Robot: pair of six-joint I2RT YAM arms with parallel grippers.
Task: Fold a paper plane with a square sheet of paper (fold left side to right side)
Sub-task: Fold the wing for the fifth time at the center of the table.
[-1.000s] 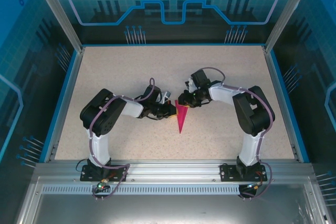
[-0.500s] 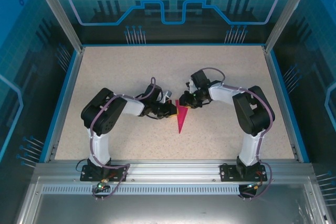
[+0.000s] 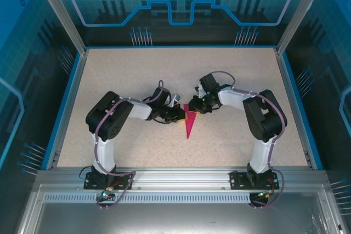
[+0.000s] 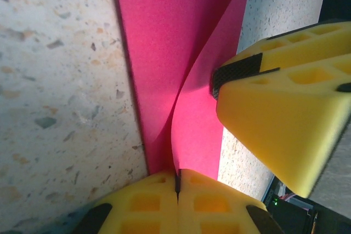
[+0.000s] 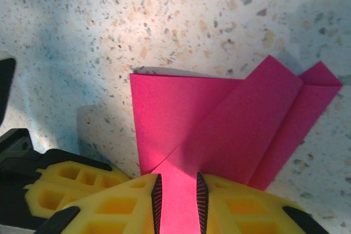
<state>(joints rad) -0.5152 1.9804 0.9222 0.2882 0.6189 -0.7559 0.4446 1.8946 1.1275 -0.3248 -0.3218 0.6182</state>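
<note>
Left pincer [image 4: 176, 178] edged right, clamped on paper [image 5: 219, 127] edge | right pincer [image 5: 176, 193] narrow, straddling paper

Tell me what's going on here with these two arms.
A paper-plane fold is under way on a pink paper in the middle of the table. It is already creased into a narrow pointed shape. The left gripper is shut on one edge, holding a flap raised off the surface. The right gripper meets it from the opposite side, its jaws slightly apart with a strip of paper between them.
</note>
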